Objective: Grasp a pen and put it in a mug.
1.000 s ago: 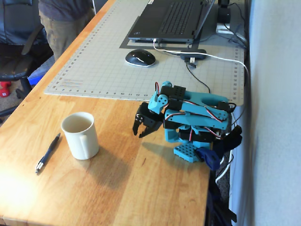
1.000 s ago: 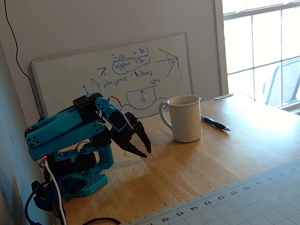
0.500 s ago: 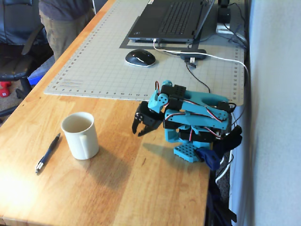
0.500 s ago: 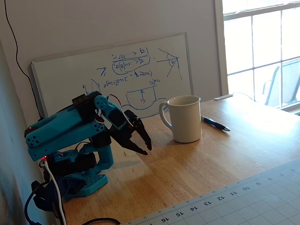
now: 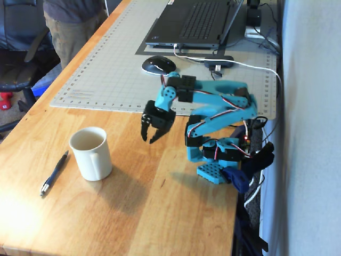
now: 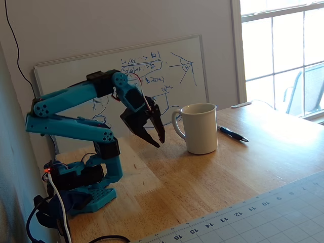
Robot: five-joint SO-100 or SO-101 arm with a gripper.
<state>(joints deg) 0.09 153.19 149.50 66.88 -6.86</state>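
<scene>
mug upright on the wooden table, inside looks empty | gripper open, holding nothing, hanging just beside the mug | pen flat on the table beyond the mug, mug between it and gripper | mouse, laptop behind the arm

The arm is built from bright turquoise-blue printed segments, joined by black servo blocks. A black two-finger gripper with pointed tips is carried at its end. A perforated blue base plate is seen at centre right, with red, white and black cables and a small red light.
</scene>
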